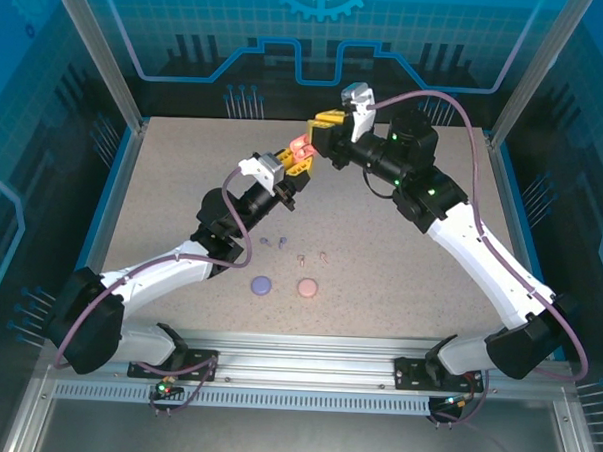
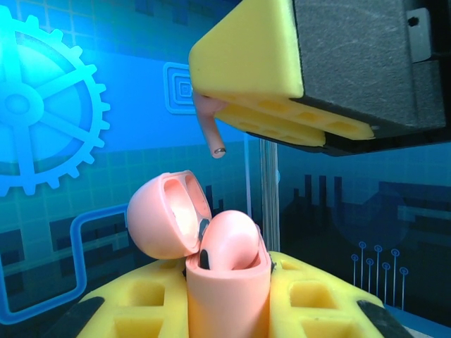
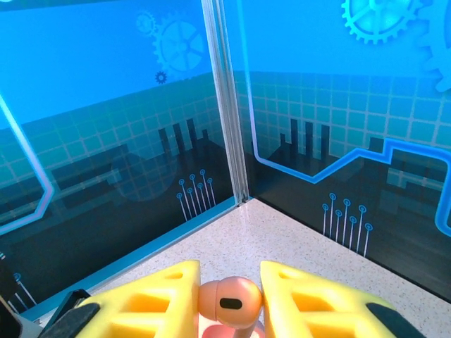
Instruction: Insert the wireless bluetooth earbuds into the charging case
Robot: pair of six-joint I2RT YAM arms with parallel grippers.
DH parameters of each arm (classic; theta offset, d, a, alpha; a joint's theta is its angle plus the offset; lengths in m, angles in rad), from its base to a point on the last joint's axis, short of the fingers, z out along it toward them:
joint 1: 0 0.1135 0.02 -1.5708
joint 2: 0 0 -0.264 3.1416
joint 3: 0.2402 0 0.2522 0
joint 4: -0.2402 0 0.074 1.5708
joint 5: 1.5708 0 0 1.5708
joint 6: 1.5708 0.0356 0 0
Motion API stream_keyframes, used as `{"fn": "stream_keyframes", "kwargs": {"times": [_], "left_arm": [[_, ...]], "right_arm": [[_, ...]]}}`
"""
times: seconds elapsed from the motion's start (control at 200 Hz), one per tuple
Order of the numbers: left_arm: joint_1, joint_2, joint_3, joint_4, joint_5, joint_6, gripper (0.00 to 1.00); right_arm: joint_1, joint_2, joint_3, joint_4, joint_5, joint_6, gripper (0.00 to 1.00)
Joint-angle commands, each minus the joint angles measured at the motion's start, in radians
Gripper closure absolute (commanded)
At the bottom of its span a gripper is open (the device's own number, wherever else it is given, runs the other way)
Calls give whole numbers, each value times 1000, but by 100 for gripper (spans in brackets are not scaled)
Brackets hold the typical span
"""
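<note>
My left gripper [image 2: 229, 276] is shut on a coral-orange charging case [image 2: 227, 303], held upright above the table with its lid [image 2: 163, 217] swung open to the left. One coral earbud [image 2: 232, 239] sits in the case. My right gripper [image 3: 229, 276] is shut on a second coral earbud [image 3: 230, 301], pinched by its head. In the left wrist view this earbud's stem [image 2: 210, 130] hangs below the right fingers [image 2: 254, 63], above the case and a little left of it. From the top, both grippers [image 1: 296, 164] [image 1: 319, 139] meet at the far middle of the table.
On the table lie two purple earbuds [image 1: 272, 244] and two pale pink earbuds [image 1: 313, 257]. Nearer the arms sit a closed purple case [image 1: 262, 284] and a closed pink case [image 1: 307, 286]. Blue enclosure walls [image 3: 225, 105] stand close behind the grippers.
</note>
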Motion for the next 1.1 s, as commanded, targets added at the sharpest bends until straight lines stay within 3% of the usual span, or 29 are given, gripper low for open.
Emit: {"fn": "stream_keyframes", "kwargs": {"times": [0.0, 1.096], "left_arm": [[4, -24, 40, 18, 5, 11, 100], [4, -21, 55, 24, -1, 21, 100]], "right_arm": [[11, -6, -22, 24, -14, -29, 73], [9, -33, -101, 0, 35, -92, 75]]}}
